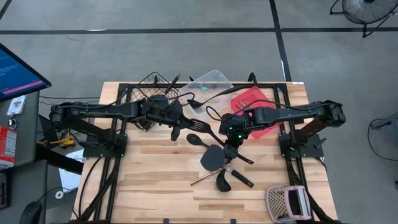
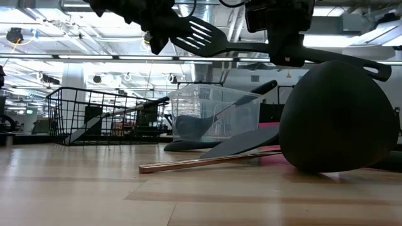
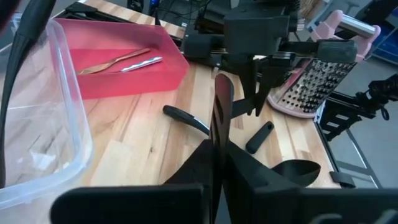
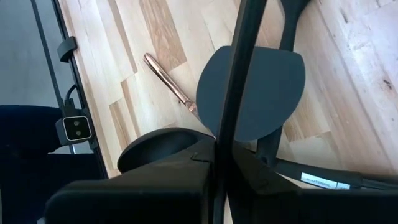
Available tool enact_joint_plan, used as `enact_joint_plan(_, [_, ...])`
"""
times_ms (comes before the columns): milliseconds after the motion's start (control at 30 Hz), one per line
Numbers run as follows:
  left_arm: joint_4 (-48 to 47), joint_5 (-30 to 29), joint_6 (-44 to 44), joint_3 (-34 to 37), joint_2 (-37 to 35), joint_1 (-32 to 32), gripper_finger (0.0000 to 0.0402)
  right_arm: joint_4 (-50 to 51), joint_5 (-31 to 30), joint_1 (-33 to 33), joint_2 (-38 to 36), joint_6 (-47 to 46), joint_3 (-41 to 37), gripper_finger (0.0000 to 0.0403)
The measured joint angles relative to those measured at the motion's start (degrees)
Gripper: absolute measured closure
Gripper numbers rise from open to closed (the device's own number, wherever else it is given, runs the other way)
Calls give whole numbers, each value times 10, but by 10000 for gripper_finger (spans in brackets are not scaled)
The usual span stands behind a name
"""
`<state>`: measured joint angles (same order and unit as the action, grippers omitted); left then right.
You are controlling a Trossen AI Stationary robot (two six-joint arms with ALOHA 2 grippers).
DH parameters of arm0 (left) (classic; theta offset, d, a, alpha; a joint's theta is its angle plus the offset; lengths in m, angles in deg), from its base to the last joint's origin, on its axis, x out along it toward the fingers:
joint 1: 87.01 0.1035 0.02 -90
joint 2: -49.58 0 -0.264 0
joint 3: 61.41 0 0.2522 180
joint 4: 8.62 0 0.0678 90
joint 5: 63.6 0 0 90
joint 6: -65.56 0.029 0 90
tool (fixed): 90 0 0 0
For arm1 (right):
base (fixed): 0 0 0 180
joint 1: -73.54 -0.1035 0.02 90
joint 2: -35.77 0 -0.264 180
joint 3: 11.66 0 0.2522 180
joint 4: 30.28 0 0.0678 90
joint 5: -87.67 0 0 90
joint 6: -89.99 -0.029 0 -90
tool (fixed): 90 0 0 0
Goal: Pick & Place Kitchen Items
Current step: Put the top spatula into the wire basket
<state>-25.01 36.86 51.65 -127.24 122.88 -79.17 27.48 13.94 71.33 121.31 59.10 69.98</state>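
black slotted spatula (image 2: 202, 36), long handle, held aloft by both grippers.

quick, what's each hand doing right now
left hand: closed on the slotted spatula's head, held above the table.
right hand: closed on the slotted spatula, lifted over the utensil pile.

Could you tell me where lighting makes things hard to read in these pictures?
Low view: bright ceiling lights leave the slotted spatula and the big utensil head as silhouettes. Left wrist view: glare on the clear tub. High view: even light.
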Motion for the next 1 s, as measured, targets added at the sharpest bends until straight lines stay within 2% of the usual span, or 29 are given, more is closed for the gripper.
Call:
enact_joint_plan(167, [2, -1, -1, 0, -1, 0, 400, -8, -7, 0, 0, -1, 0, 367])
enact_joint_plan(333, [2, -1, -19, 0, -1, 0, 401, -14, -31, 1, -11, 8, 0, 325])
enact_joint_plan(500, [2, -15, -41, 0, -1, 0, 401, -13, -61, 1, -55, 31, 0, 275])
enact_joint_plan(700, [10, -46, -64, 0, -1, 0, 401, -11, -135, 1, -136, 34, 0, 228])
enact_joint_plan(1000, [108, -112, -78, 1, -26, 5, 401, -7, -270, -1, -234, 10, 0, 203])
